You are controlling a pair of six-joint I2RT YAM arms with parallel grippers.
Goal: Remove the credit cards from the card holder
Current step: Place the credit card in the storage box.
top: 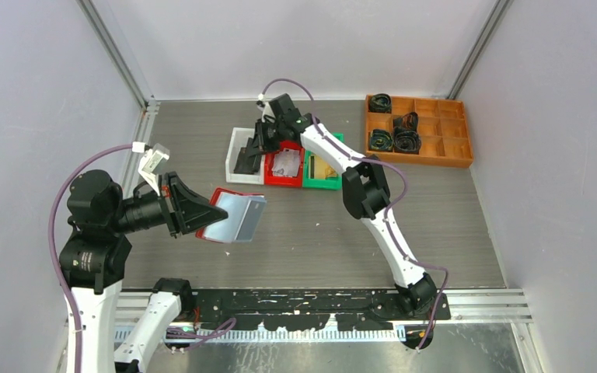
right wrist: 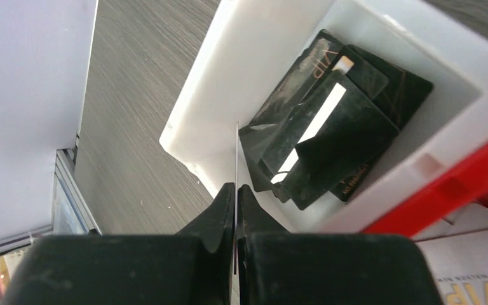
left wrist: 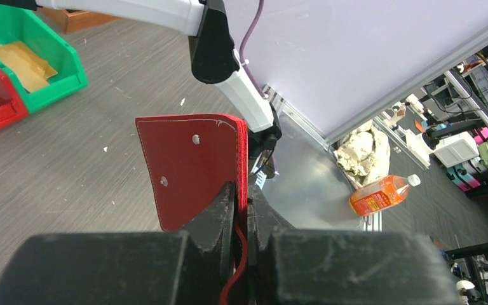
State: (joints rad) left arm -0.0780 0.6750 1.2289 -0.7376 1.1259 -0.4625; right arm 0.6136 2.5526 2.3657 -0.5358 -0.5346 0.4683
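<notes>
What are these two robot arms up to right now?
The left gripper is clamped on a red card holder, holding it up off the table. The right gripper pinches a thin card, seen edge-on, over a white bin where several black cards already lie. It looks like cards are being sorted out of the holder into bins.

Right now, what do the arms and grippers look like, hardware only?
Left arm and right arm match: white link shells, black joint housings, a purple cable looping along each. Left gripper and right gripper are matte black, each with two blunt wedge-shaped fingers scuffed with pale marks. No readable markings.
</notes>
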